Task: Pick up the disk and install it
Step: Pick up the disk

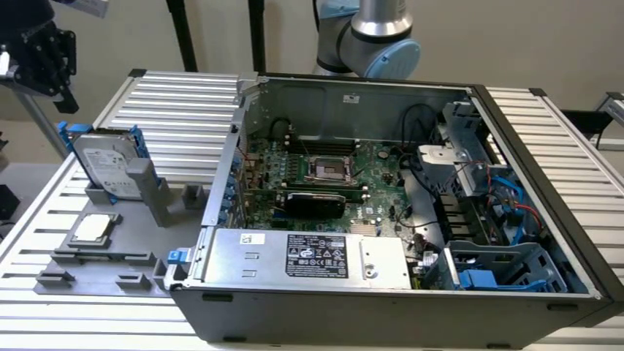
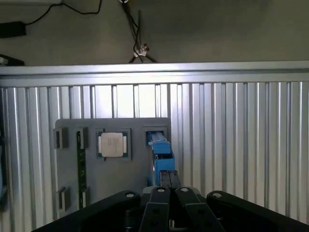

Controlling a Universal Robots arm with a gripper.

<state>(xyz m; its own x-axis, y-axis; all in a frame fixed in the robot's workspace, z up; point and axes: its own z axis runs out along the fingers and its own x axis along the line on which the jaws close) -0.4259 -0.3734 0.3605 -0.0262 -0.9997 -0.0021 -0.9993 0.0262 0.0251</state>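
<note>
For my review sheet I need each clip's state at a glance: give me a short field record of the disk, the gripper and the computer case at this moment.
disk: standing on edge in the grey tray, outside the case
gripper: shut, holding nothing, above the disk's blue edge and apart from it
chip: lying flat on the same tray, beside the disk
computer case: lid off, circuit board exposed
task state: disk not yet picked up, not installed

wall (image 1: pixel 527 44): plain beige | table (image 1: pixel 175 95): ribbed aluminium slats | poles (image 1: pixel 181 33): black, behind table | floor (image 2: pixel 217 29): grey, black cables (image 2: pixel 139 29)
</note>
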